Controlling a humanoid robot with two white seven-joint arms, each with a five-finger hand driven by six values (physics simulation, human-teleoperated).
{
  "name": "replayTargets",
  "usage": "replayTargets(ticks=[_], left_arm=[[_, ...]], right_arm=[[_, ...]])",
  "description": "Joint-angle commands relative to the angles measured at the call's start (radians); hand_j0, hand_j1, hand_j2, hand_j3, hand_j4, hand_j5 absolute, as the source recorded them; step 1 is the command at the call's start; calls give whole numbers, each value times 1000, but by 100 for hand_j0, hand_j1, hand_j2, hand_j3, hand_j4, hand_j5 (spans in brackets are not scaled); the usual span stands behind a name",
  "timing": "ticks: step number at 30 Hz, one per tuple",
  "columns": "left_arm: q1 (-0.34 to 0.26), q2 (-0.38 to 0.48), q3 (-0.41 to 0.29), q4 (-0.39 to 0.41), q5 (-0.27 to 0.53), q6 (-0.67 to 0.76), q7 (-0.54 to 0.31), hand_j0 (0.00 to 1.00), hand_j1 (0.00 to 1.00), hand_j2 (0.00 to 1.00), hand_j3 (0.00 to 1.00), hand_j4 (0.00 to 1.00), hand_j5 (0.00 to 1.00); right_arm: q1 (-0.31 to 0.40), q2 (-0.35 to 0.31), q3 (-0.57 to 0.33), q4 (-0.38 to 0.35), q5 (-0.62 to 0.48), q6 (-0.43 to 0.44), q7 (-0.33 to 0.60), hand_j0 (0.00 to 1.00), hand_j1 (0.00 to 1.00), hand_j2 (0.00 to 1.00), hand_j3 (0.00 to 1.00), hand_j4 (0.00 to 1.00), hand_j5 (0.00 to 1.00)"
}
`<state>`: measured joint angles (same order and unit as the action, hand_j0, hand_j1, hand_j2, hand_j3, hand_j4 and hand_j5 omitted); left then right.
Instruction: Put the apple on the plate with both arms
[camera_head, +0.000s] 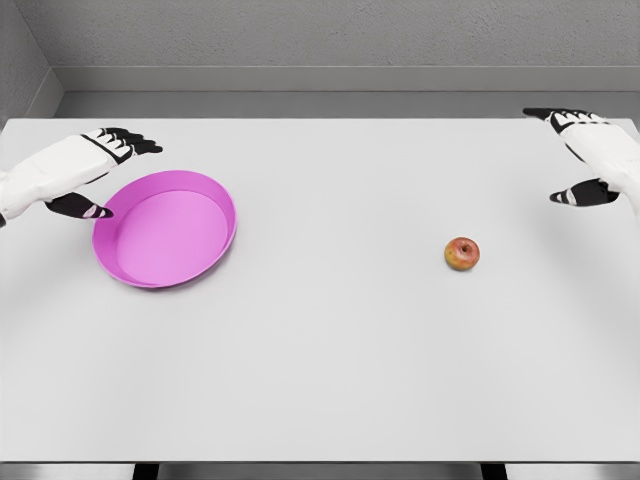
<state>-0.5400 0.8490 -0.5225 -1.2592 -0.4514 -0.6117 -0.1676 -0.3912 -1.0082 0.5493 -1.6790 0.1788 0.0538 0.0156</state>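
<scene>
Sitting alone on the right half of the white table, well apart from the pink plate at the left: the apple. Roundish, so no long axis worth lining up with. Nearer by far to the right hand, lying down and to the left of it, toward the table's middle. Right hand: fingers spread, thumb apart, holding nothing, touching nothing. Left hand: likewise open and empty, hovering just beside the plate's far left rim. Likely a reach for the right arm first.
</scene>
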Motion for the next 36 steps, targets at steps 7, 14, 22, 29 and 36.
replayTargets(ticks=[7, 14, 22, 29, 36], left_arm=[[0, 2, 4, -2, 7, 1, -18, 100, 100, 100, 100, 100, 100], [-2, 7, 7, 1, 5, 1, -20, 100, 100, 100, 100, 100, 100], [-2, 5, 6, 3, -7, 1, -18, 100, 100, 100, 100, 100, 100], [-2, 5, 6, 3, -7, 1, -18, 100, 100, 100, 100, 100, 100], [0, 4, 6, 0, -7, 1, -20, 100, 100, 100, 100, 100, 100]], right_arm=[[-2, -33, 18, -30, -4, -29, 14, 100, 100, 100, 100, 100, 100], [-37, -7, 123, -37, -2, -29, 205, 100, 100, 100, 100, 100, 100], [-152, 31, 144, -71, -2, -32, 569, 100, 100, 100, 100, 100, 100], [-229, 88, 195, -42, -2, -18, 595, 100, 100, 100, 100, 100, 100], [-261, 132, 278, 33, -2, -18, 595, 100, 100, 100, 100, 100, 100]])
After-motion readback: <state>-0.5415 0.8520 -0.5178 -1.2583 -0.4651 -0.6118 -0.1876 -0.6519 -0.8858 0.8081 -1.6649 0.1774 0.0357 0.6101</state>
